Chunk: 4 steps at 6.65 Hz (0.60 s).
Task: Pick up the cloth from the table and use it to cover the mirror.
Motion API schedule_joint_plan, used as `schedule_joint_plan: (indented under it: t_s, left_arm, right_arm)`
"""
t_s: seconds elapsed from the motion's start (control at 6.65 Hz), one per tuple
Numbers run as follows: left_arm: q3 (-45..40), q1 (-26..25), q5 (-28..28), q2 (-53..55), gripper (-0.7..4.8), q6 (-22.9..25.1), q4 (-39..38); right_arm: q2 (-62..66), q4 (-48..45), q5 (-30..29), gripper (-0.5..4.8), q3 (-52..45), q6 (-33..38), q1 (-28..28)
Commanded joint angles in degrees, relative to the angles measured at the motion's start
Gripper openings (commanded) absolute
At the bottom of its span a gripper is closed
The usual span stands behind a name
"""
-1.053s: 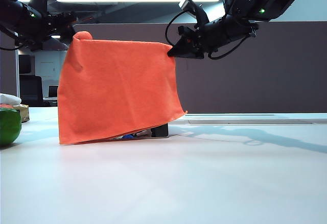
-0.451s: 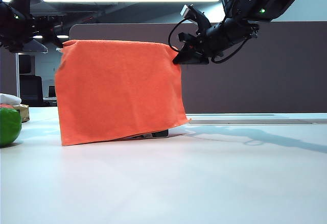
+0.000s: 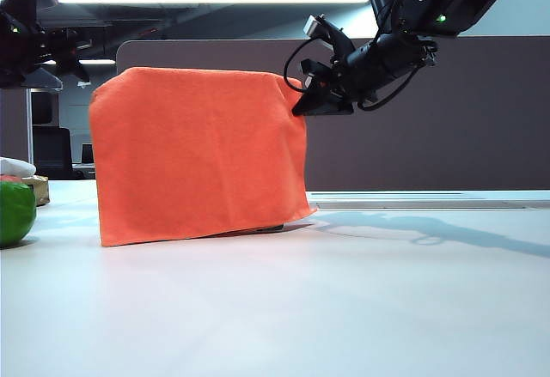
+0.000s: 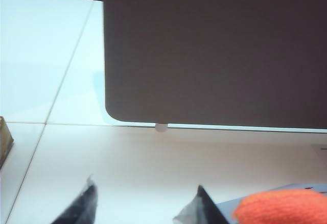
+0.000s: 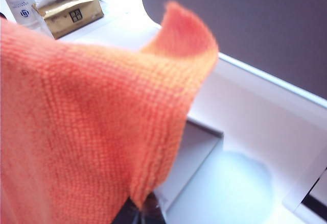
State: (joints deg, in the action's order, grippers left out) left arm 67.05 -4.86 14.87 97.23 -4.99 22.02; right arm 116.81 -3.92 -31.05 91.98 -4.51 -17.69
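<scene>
White table [image 3: 344,308]: cloth [image 3: 198,154] in right end effector [image 3: 301,106]; left end effector [image 4: 143,206] agape.

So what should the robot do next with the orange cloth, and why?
Probably open the right tool and let go. The cloth already hangs down to the table, hiding the mirror, and only its upper corner is pinched in that shut tool. The left tool is open with nothing between its tips, off at the cloth's other side. Then the right arm could back away.
</scene>
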Motion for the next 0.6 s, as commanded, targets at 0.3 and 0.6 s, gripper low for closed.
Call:
schedule_joint_plan:
  t_s: [0.3,0.6]
  left_arm:
    - [0.2,0.0,0.2,-0.3,2.47,0.1,-2.7]
    - [0.2,0.0,0.3,-0.3,2.47,0.5,-2.6]
  right_arm:
    - [-0.5,-0.8,1.4,1.36,0.2,0.0,0.0]
    - [-5.5,-7.0,1.5,2.22,0.3,0.0,0.0]
